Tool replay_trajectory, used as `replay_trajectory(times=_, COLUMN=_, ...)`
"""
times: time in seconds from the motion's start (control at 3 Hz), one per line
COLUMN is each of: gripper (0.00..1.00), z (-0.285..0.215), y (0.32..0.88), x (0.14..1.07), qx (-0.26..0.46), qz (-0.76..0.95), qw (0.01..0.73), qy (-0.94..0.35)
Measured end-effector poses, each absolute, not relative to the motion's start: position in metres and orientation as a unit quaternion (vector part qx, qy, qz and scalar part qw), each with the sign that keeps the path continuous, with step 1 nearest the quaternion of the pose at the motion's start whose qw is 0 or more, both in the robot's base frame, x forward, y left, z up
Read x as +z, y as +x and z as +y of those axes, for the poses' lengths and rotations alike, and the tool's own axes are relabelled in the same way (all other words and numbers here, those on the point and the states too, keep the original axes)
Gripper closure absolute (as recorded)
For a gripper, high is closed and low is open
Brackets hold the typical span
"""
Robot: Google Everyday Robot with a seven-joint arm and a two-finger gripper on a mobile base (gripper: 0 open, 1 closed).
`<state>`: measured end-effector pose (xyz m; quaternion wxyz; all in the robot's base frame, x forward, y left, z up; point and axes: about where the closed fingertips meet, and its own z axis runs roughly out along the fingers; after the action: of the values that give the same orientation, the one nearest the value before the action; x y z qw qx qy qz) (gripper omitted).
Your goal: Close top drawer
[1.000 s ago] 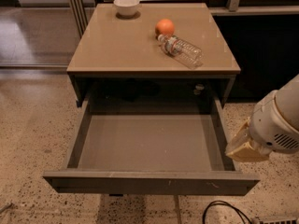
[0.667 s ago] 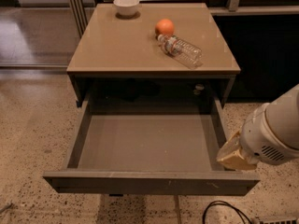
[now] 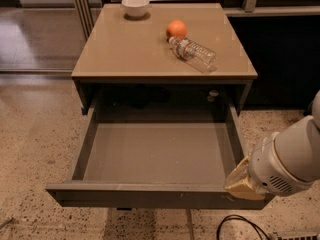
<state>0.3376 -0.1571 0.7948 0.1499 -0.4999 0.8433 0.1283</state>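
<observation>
Since the earlier frames, the gripper had slid toward 8 o'clock, from beside the drawer's right wall to its front right corner. In the camera view it sat at 4 o'clock in the picture, its tan tip against the corner of the top drawer. The claw was pressed together. The top drawer stood pulled well out from under the cabinet top, its grey inner tray in full sight and its flat front at 6 o'clock. On the cabinet top a white bowl sat at 11 o'clock. An orange lay toward 1 o'clock, touching the cap end of a clear plastic bottle lying on its side. A black cable curled on the speckled floor at 5 o'clock.
</observation>
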Motion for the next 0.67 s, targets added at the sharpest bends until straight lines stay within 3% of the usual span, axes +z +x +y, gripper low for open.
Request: replay_trajectory(times=0.67, gripper=1.0, z=-0.1518, y=0.3276, x=0.7811, qx=0.154, qz=0.833, qw=0.151, qy=-0.51)
